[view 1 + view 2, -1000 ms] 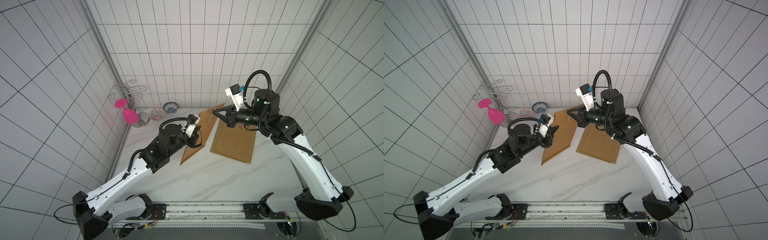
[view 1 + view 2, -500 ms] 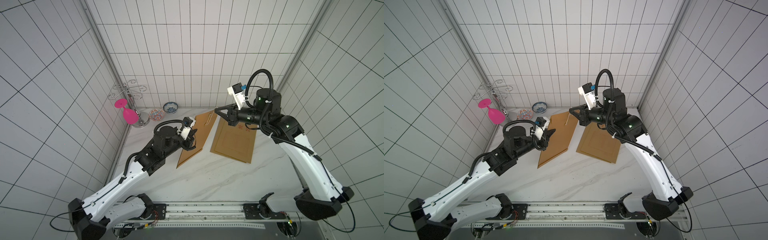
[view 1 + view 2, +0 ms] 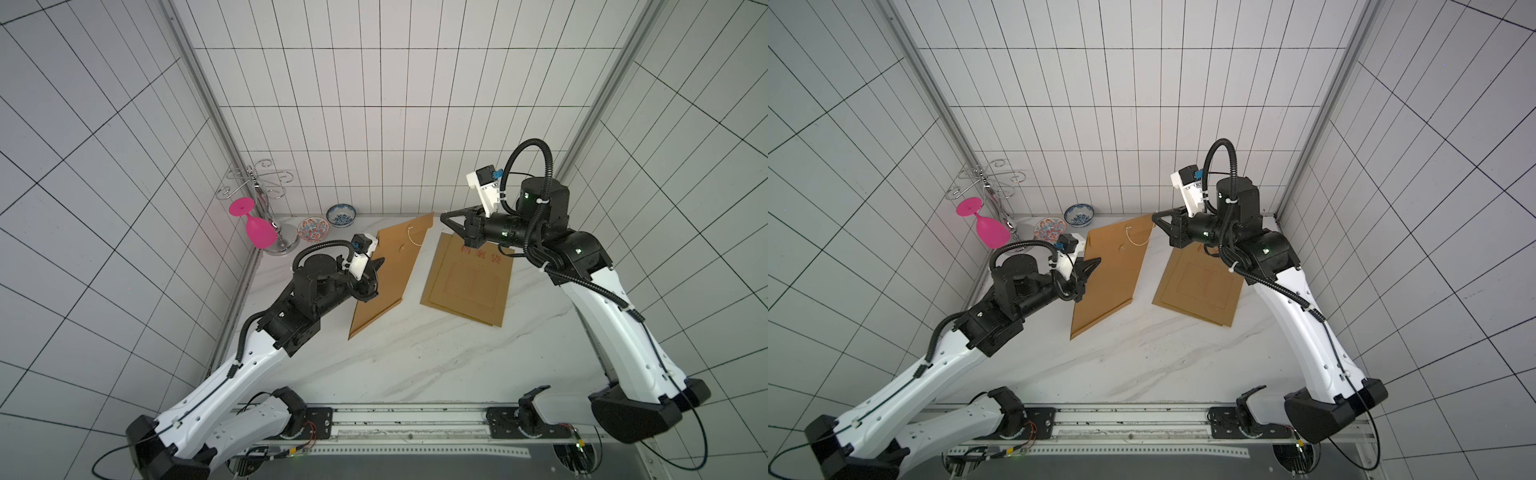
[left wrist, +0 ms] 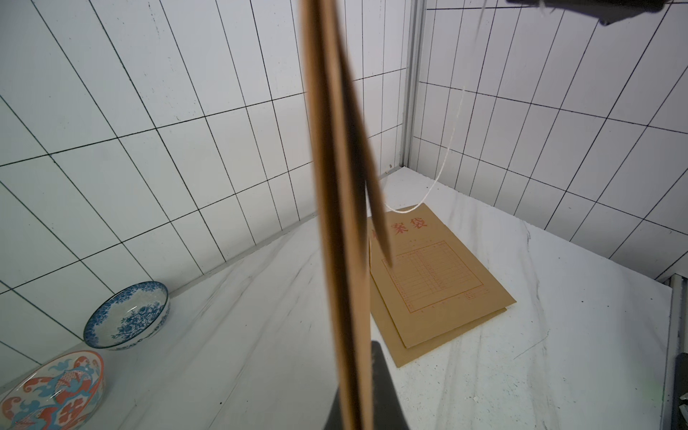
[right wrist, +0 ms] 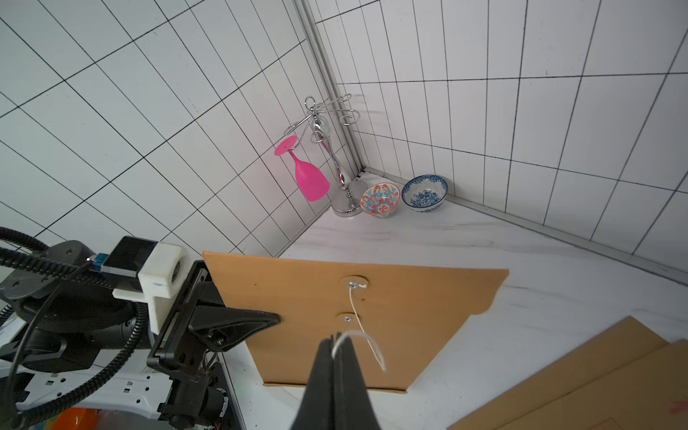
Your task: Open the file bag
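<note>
The file bag (image 3: 390,274) (image 3: 1108,274) is a brown kraft envelope, lifted and tilted over the left of the marble table. My left gripper (image 3: 379,262) (image 3: 1096,262) is shut on its left edge; in the left wrist view the bag (image 4: 342,223) stands edge-on between the jaws (image 4: 359,391). My right gripper (image 3: 442,216) (image 3: 1154,216) (image 5: 337,340) hangs by the bag's far top corner, shut on the white string (image 5: 357,316) (image 4: 446,156). The string runs slack from the flap's upper paper disc. The flap stands slightly off the bag's body.
Two more file bags (image 3: 465,282) (image 3: 1200,286) lie flat and stacked under the right arm. In the far left corner are a blue bowl (image 3: 340,215), a red-patterned bowl (image 3: 312,229) and a metal rack (image 3: 259,187) with a pink glass (image 3: 259,232) hanging upside down.
My left gripper has drawn the bag leftward and toward the table's front. The right gripper has shifted right, keeping the string.
</note>
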{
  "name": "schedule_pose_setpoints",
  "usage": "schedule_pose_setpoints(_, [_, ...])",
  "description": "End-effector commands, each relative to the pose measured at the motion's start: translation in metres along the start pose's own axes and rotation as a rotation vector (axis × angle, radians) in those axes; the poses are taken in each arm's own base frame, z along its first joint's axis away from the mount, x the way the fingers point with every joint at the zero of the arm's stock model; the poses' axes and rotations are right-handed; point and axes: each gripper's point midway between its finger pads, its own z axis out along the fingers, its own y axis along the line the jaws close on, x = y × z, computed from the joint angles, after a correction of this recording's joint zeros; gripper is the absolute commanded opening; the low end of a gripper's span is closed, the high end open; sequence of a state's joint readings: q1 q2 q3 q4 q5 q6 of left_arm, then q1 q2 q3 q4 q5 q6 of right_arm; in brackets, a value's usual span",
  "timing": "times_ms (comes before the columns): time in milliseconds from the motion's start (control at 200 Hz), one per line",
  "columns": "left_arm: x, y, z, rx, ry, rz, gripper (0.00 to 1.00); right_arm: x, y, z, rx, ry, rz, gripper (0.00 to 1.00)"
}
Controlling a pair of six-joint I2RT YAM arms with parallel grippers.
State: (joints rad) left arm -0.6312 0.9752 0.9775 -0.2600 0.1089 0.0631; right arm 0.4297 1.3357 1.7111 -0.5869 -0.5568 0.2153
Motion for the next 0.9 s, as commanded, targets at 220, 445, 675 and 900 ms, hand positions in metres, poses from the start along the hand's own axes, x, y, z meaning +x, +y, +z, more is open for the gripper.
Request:
schedule_pose_setpoints(220, [0.008,0.006,-0.001,-0.021,0.095,0.005,0.0,0.002,-0.042,-0.021,0.146,-0.043,0.012,0.0])
schedule_pose_setpoints(445, [0.017,0.007,-0.006,-0.022,0.177,0.009,0.0,-0.007,-0.065,-0.025,0.219,-0.066,0.028,0.0])
schedule_pose_setpoints(675, [0.022,0.005,-0.017,-0.02,0.203,0.016,0.0,-0.018,-0.085,-0.023,0.263,-0.09,0.035,0.0])
schedule_pose_setpoints(900, [0.026,0.006,-0.02,-0.02,0.221,0.019,0.0,-0.042,-0.103,-0.029,0.298,-0.153,0.039,0.0])
